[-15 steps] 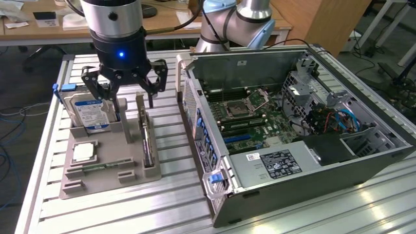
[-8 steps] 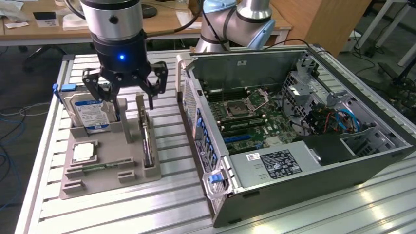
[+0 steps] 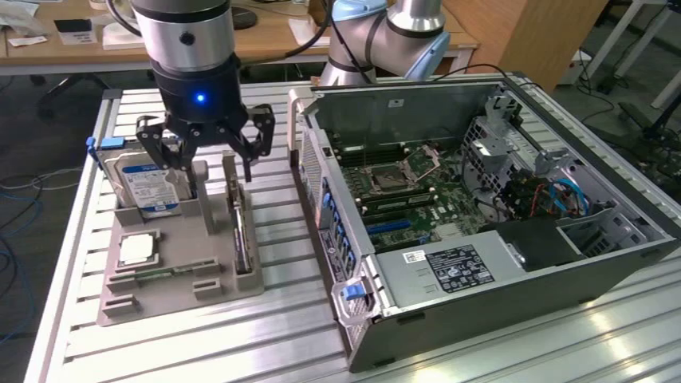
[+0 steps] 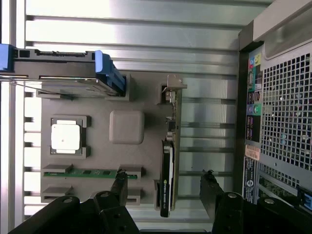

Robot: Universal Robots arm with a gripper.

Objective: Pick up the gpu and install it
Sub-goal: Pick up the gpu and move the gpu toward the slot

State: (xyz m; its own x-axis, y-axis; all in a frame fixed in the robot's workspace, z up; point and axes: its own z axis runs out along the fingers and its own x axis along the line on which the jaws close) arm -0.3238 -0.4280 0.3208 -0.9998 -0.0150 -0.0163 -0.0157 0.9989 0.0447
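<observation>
One gpu stands on edge in one grey holder on the tabletop. One end effector hangs over it, fingers apart, with clear gaps flanking the card's faces. One open computer case sits at 3 o'clock in the exterior view.

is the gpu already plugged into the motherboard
No, the gpu stands on edge in the grey holder tray, outside the open computer case.

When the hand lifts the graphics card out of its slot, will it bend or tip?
Probably stiff: the graphics card stands upright on its edge in the grey holder. Being thin, it may tilt if gripped off-centre.
</observation>
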